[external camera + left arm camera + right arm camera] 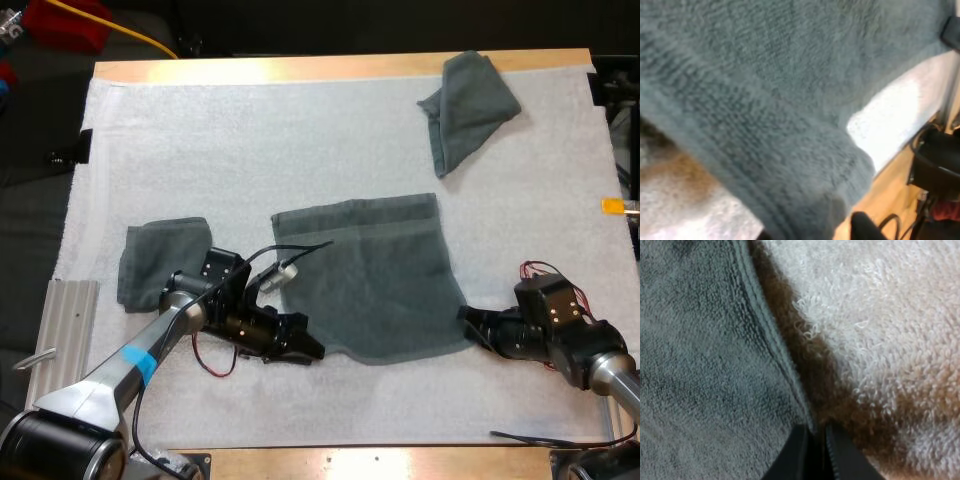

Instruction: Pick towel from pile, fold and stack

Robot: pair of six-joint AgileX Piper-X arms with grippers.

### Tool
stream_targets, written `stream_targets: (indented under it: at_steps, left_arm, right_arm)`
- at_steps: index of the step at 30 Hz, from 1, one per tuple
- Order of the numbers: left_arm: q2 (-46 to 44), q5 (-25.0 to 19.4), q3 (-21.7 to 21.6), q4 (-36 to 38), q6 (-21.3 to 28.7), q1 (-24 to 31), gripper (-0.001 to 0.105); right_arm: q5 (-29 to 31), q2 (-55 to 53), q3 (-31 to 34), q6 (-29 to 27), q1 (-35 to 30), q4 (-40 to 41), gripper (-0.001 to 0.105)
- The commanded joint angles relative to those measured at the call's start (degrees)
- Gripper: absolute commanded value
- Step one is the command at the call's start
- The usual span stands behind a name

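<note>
In the high view, the spread towel (365,275) is seen opened flat in the middle of the mat (300,140), laid out so that it can be folded. The left gripper (308,352) is set at its near left corner and the right gripper (468,320) at its near right corner. This pairing is judged to be meant for carrying the near edge over to the far one. A folded towel (160,262) is found at the mat's left, just beside the left arm, presumably as the base of the stack. A crumpled towel (470,105) is seen at the far right, well apart, as the pile.

In the left wrist view, the towel's corner is held clear of the mat, its hem running down beside one black finger (865,229). The pincer is judged to be clamped on that corner, though the second finger is hidden by cloth.

In the right wrist view, the two fingers (796,455) are drawn almost together with the hem caught between them. This pincer is therefore taken as closed on the towel's edge, low against the mat.
</note>
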Motion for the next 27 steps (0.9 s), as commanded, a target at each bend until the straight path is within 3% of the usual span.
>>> stream_targets:
  at_steps: [1, 5, 16, 19, 27]
  left_arm:
    - [-0.15, -1.46, -0.11, 0.82, 1.44, -0.02, 0.016]
    - [-0.19, -4.01, -0.11, 3.07, 4.76, -0.02, 0.0]
    - [-8.54, -9.51, -0.11, 7.68, 8.92, -0.02, 0.0]
    - [-9.19, -9.85, -0.11, 9.11, 9.57, -0.57, 0.0]
    - [-9.49, -18.61, -0.11, 15.16, 12.24, -6.31, 0.0]
  right_arm:
    - [-0.84, -0.21, 0.32, -0.71, -0.02, 0.92, 0.002]
    - [-1.24, -0.34, 0.26, -0.71, -0.02, 1.03, 0.002]
    - [0.51, -6.27, -4.23, -0.71, 0.28, 10.21, 0.002]
    - [0.68, -6.81, -4.52, -0.59, 2.17, 11.5, 0.002]
    - [5.35, -6.93, -5.14, 1.97, 11.31, 14.17, 0.002]
